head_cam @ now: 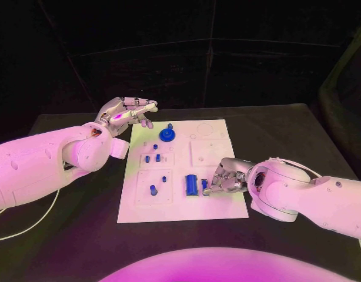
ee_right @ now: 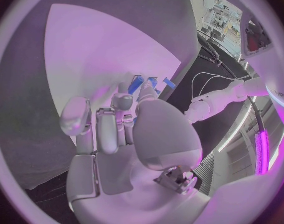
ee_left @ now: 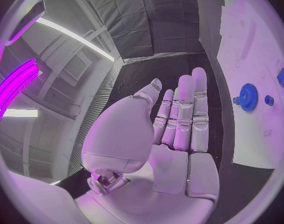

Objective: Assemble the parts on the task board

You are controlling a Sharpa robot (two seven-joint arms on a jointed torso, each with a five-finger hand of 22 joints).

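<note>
Here the right hand (head_cam: 224, 179) pinches a small blue part (head_cam: 204, 185) above the task board (head_cam: 223, 205); the left hand (head_cam: 128, 111) hovers empty, fingers extended.

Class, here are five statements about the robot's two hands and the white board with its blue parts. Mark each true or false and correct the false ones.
1. The board lies on a black table. True.
2. The left hand grips the blue gear. False: it holds nothing, its fingers straight, beside the board's far left corner; the gear sits on the board.
3. The right hand is at the board's right edge, its fingers by a blue cylinder. True.
4. Every blue part is off the board, on the table. False: the visible parts lie or stand on the board.
5. The gear is nearer the left hand than the right. True.
</note>
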